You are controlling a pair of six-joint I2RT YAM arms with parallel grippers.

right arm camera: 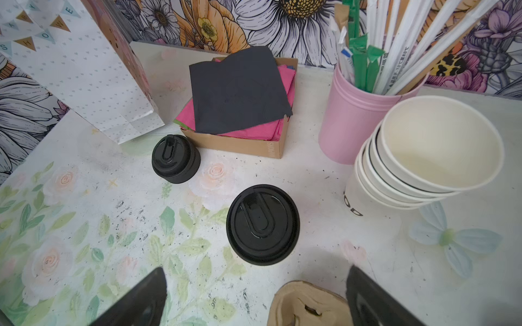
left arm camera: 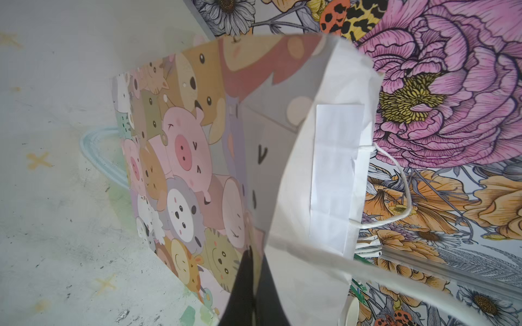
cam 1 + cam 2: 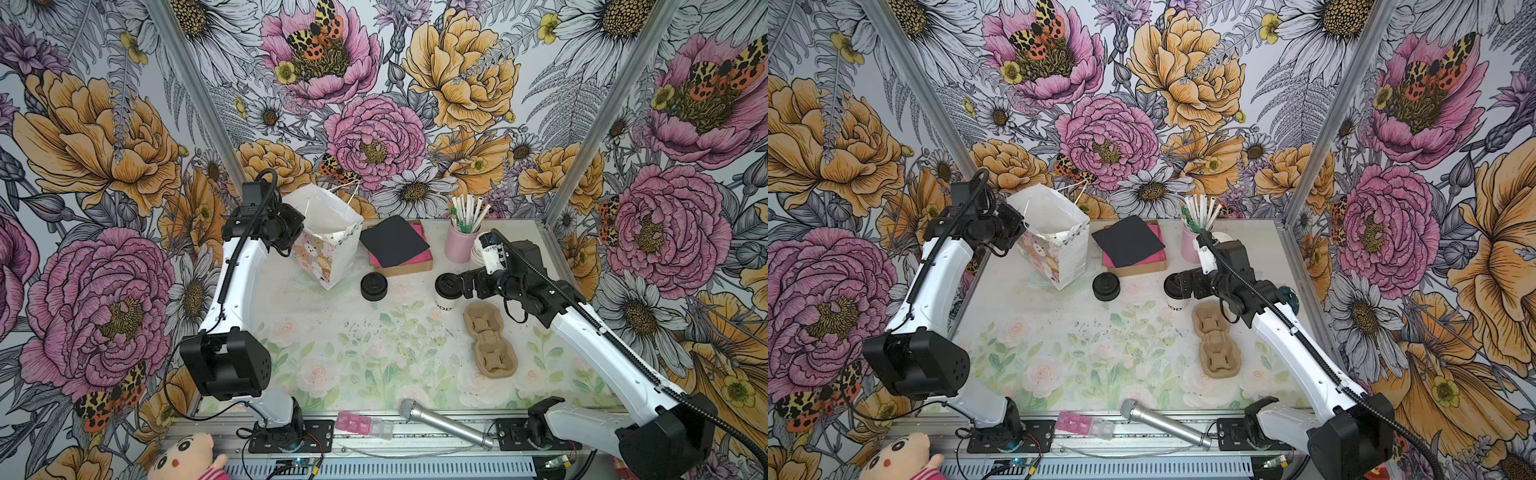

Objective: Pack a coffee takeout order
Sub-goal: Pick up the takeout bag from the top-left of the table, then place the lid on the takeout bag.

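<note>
L wrist view: left gripper (image 2: 255,259) pinches bag (image 2: 310,183) edge, tips hidden in both top views. R wrist: right gripper (image 1: 255,271) spread wide near lid (image 1: 262,224); cup (image 3: 446,302) beneath shows only in both top views; napkin (image 1: 240,90) atop box (image 1: 240,145)

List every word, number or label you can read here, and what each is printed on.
"SHOWE": bunting flags on the paper bag; row above partly cut off.
"OOD": side of the lidded cup.
"OD": lowest cup in the stack of lidless cups.
"NAPKINS": cardboard box wall, small.
Straw wrappers: print too small to read.
</note>
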